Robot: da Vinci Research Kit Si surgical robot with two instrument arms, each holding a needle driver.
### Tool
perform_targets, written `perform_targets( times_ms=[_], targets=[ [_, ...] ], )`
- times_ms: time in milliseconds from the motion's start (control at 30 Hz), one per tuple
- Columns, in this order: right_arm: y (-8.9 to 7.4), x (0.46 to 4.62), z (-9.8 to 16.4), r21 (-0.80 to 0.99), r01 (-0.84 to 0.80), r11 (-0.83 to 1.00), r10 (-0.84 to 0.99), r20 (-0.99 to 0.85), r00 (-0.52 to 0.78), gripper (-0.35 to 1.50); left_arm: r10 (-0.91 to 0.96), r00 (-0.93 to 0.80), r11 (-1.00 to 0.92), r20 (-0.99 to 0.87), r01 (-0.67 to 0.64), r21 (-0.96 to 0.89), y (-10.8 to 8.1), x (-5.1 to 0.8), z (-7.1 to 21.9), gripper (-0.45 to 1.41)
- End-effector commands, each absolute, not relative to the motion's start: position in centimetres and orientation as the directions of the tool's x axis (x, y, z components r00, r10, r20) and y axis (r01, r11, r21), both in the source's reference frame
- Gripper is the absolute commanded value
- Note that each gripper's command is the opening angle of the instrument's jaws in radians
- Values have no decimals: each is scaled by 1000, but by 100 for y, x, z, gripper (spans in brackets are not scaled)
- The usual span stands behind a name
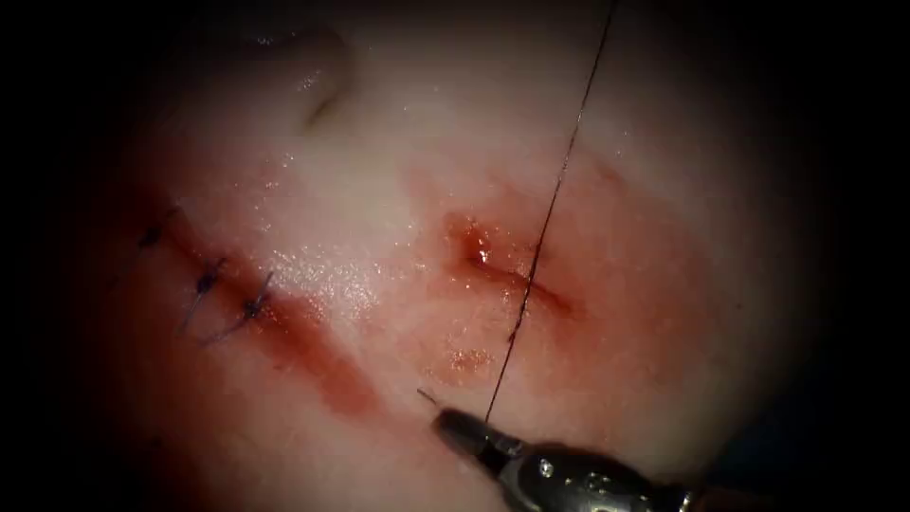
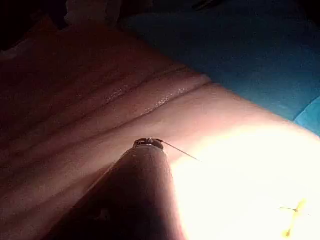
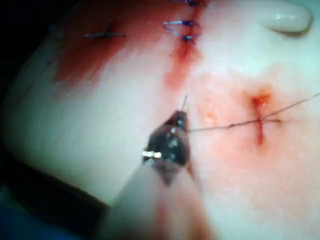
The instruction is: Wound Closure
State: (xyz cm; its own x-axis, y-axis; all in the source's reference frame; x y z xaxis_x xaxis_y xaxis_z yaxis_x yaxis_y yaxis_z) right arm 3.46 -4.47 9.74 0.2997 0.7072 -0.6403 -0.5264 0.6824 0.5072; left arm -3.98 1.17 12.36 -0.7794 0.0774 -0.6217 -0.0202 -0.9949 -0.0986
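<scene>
Steel nearest of all: the right tool (image 1: 453, 424) (image 3: 178, 120), a glinting, blunt-nosed head cut off at the near edge, its jaws pinched together on the thread (image 1: 550, 204) (image 3: 220, 127); a short fine spike (image 1: 427, 394) (image 3: 184, 102) juts from the jaw tips towards the left, and whether it is the needle's end or a thread tail I cannot tell. From the jaws the dark thread runs taut and straight away, crossing the cut (image 1: 517, 278) (image 3: 259, 120), a short reddened slit with a wet dimple at its left end, then on to the far edge. Left of the cut, red fluid (image 1: 322, 365) lies in a slanting smear on the glossy, pale tissue (image 1: 379, 142); along it sit older stitches (image 1: 254, 305) (image 3: 182, 23), small dark knots with stubby tails. In the left wrist view the left tool (image 2: 148, 144) is a dark rounded shaft over the tissue with a hair-thin line at its tip; its jaws are too shadowed to read; blue cloth (image 2: 240, 55) lies beyond.
</scene>
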Motion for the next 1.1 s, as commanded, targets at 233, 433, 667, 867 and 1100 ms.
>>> perform_targets(
  times_ms=[233, 433, 667, 867, 1100],
  targets=[
    [-458, 356, 976, 525, -496, 692, 706, -637, 311, -35, 77, -783, -995, -618, -21, -98, 122, -407, 1241, -45],
    [-454, 359, 980, 526, -493, 693, 705, -638, 309, -35, 74, -781, -995, -620, -16, -99, 121, -404, 1239, -45],
    [-445, 352, 973, 574, -400, 715, 694, -653, 303, 98, 71, -770, -993, -634, 4, -116, 116, -387, 1220, -45],
    [-430, 336, 948, 612, -316, 725, 689, -657, 307, 106, 87, -753, -990, -653, 5, -139, 87, -376, 1177, -45],
    [-404, 320, 918, 626, -306, 717, 696, -659, 283, 96, 97, -751, -988, -653, 6, -153, 28, -370, 1136, -45]
  ],
)
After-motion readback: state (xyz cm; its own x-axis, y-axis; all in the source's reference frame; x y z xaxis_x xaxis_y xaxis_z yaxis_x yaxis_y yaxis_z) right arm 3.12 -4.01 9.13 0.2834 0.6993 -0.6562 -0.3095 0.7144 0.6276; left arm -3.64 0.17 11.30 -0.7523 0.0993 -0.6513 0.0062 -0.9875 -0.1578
